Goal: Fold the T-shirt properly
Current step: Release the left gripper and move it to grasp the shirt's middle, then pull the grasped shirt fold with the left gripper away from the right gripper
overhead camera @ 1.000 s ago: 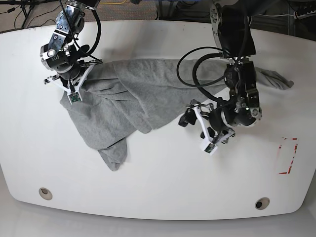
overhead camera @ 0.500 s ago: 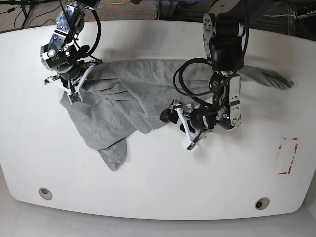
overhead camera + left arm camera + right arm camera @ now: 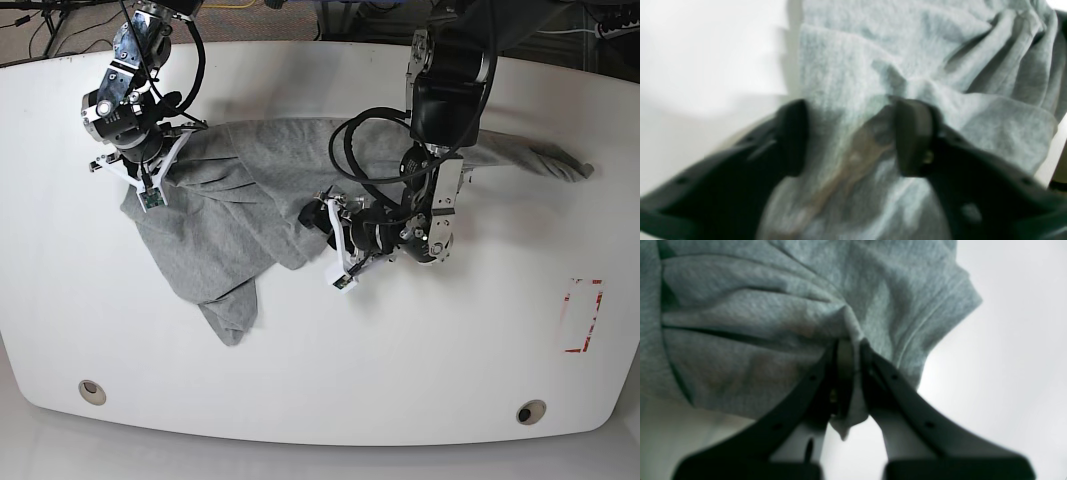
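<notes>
In the base view, the shirt lies bunched and creased across the back and left of the white worktop, one part reaching toward the front left and a narrow strip running out to the far right, behind the left arm. The right arm comes in from the back left, its fingers at the shirt's left end. The left arm's fingers are near the middle of the worktop, over the shirt's front edge. A red broken outline marks the right side, and two round holes, one at the front left and one at the front right, sit near the front edge. In the left wrist view, the left fingers stand apart, blurred, with a raised fold of grey cloth between them; bare white worktop shows on the left. In the right wrist view, the right fingers are together, clamped on a pinched fold of the shirt, whose tip pokes out between them. More folds spread to the left, and white worktop shows on the right.
</notes>
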Available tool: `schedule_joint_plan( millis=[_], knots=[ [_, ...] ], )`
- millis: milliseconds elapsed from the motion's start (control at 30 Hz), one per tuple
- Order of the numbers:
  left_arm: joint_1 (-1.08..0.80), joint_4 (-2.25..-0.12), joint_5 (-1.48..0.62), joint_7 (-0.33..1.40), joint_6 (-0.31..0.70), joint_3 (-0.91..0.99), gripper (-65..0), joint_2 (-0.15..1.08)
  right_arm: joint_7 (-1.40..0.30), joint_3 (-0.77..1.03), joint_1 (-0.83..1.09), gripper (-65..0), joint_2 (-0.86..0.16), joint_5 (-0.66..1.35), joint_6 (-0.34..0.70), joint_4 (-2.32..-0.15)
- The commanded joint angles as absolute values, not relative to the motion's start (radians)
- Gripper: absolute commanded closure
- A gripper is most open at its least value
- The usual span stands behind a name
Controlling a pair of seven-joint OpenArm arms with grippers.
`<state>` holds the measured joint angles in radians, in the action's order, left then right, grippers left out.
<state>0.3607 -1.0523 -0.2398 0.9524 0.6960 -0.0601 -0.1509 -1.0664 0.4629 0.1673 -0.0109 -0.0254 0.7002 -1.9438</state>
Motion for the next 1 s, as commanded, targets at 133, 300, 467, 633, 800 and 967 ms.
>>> schedule_joint_plan(
  millis=[133,300,467,633,800,967],
  knots=[
    [0.386,-1.069,-0.252,0.924,0.698,-0.058,-11.4,-0.157,-1.050,0.464,0.156,-2.1,-0.019,-0.022,0.698,-1.963],
    [0.389,-1.081,-0.254,0.924,0.698,-0.058,0.0,-0.153,-1.050,0.464,0.154,-2.1,-0.019,-0.022,0.698,-1.963],
    [0.364,-1.211,-0.257,0.923,0.693,-0.056,0.0,-0.142,-1.050,0.464,0.148,-2.1,-0.019,-0.022,0.698,-1.963],
    [0.318,-1.372,-0.257,0.931,0.691,-0.056,0.0,-0.131,-1.050,0.464,0.148,-2.1,-0.019,-0.022,0.698,-1.963],
    [0.285,-1.515,-0.259,0.992,0.694,-0.056,0.0,-0.107,-1.050,0.464,0.142,-2.1,-0.021,-0.022,0.698,-1.965],
    [0.254,-1.646,-0.259,1.027,0.696,-0.056,0.0,-0.071,-1.050,0.464,0.116,-2.1,-0.021,-0.027,0.698,-1.965]
  ],
)
